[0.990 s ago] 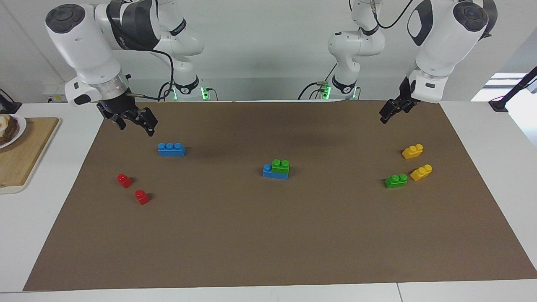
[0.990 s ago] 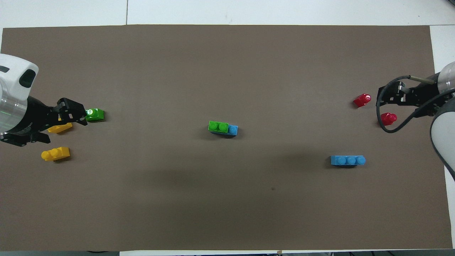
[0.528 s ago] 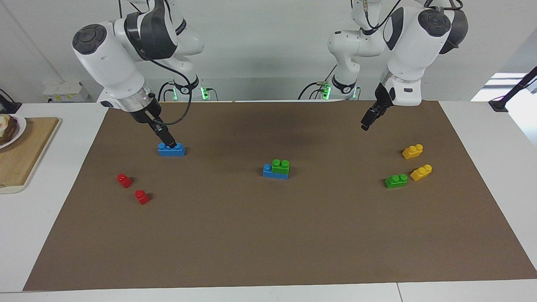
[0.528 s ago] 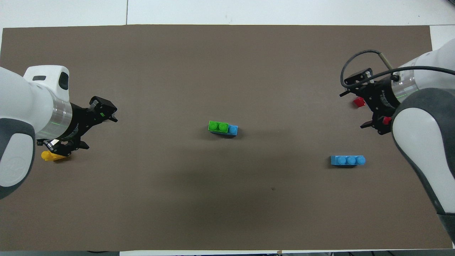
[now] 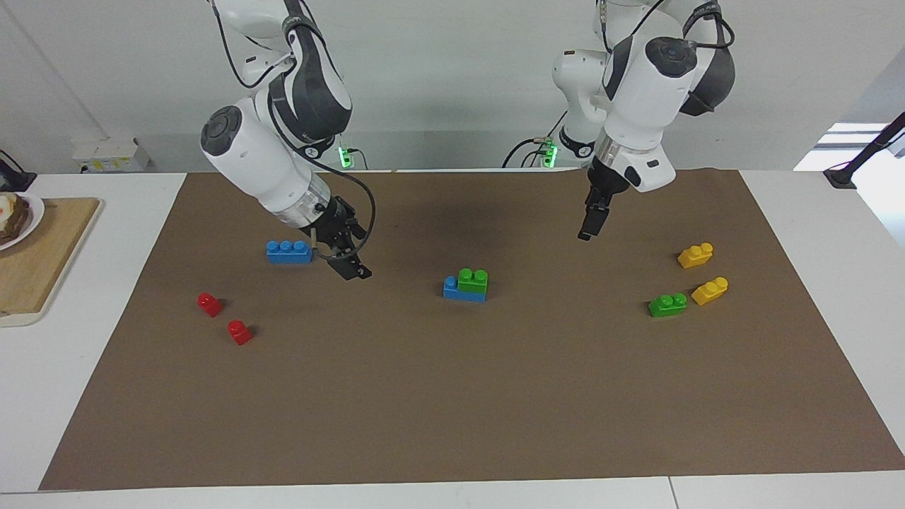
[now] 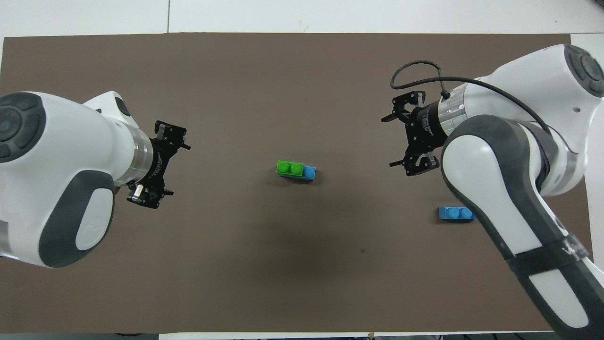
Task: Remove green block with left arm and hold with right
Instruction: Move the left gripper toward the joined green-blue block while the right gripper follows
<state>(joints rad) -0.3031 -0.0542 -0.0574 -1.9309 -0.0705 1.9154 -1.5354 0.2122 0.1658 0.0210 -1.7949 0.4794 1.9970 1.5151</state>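
Note:
The green block is a two-stud brick stacked on a blue brick in the middle of the brown mat. It also shows in the overhead view, on the blue brick. My left gripper hangs open and empty over the mat, apart from the stack, toward the left arm's end; it also shows in the overhead view. My right gripper is open and empty over the mat, between the stack and a loose blue three-stud brick; it also shows in the overhead view.
A second green brick and two yellow bricks lie toward the left arm's end. Two red blocks lie toward the right arm's end. A wooden board with a plate sits off the mat there.
Both arms have swung in from the ends of the table toward the middle, and both grippers now hang closer to the stack. No brick has moved.

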